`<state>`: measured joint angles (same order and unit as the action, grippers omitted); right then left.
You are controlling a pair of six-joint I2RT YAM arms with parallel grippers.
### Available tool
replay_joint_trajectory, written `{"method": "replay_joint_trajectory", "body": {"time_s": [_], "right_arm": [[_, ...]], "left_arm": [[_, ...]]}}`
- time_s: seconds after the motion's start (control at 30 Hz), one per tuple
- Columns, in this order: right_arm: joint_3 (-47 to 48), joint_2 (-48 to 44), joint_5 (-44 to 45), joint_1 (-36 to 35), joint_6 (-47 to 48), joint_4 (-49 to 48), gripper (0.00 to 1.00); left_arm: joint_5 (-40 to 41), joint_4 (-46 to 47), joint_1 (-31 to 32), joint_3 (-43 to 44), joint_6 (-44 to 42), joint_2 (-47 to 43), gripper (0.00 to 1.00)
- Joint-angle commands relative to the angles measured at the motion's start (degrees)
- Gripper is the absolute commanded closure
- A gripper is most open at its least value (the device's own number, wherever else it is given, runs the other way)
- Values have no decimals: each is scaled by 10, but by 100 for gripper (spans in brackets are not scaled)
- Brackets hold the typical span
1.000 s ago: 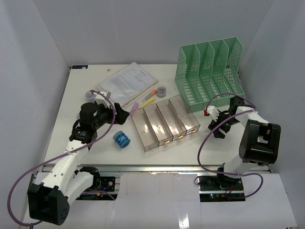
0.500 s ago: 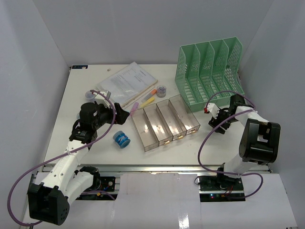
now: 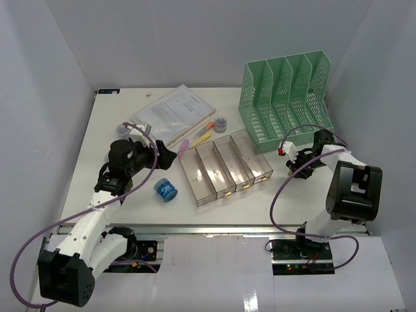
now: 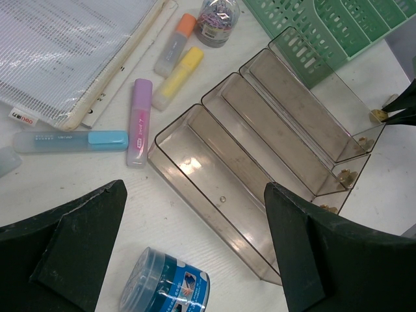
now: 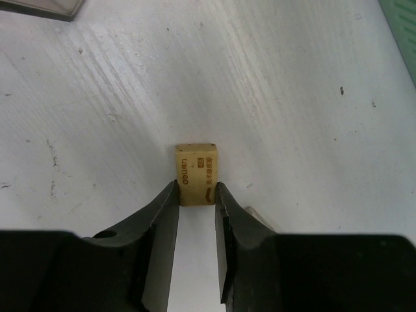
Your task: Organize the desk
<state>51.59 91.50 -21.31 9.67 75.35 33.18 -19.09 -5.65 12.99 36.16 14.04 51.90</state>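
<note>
The white desk (image 3: 195, 214) carries scattered stationery. At its right side, low over the surface, my right gripper (image 3: 300, 170) has both fingertips pressed against the sides of a small yellow eraser (image 5: 195, 174) that lies flat on the desk. In the right wrist view the gripper (image 5: 195, 190) holds the eraser's near half; its far half sticks out past the tips. My left gripper (image 3: 170, 156) hangs wide open (image 4: 195, 195) above a blue round tub (image 4: 166, 286) and the left end of the clear four-compartment tray (image 3: 224, 169), holding nothing.
A mint-green mesh file rack (image 3: 286, 94) stands at the back right. A mesh document pouch (image 3: 172, 114) lies at the back. Purple (image 4: 138, 122), yellow (image 4: 177, 77) and orange (image 4: 174, 44) highlighters, a light-blue pen (image 4: 71, 140) and a clip jar (image 4: 218, 19) lie between pouch and tray.
My right gripper's jaws have narrowed from wide apart onto the eraser, and its wrist has shifted slightly away from the near edge. The left arm has not moved.
</note>
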Motion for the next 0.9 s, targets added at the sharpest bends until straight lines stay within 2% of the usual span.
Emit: {"method": "replay_joint_trajectory", "body": {"time_s": [0.0,0.37,0.6,0.87], "right_arm": [[2,-45,-38,-2,-12,42,78],[67,-167,-168,-13,-102,125,83],[76,-218,-197,-64,-218,81,83],[92,-199,-194,-136,-313,28,83]], "left_arm": [[-4,0,3,20,2,-8,2],[-9,0,3,21,2,-7,2],[-12,0,3,20,3,-4,2],[-13,0,2,21,2,0,2]]}}
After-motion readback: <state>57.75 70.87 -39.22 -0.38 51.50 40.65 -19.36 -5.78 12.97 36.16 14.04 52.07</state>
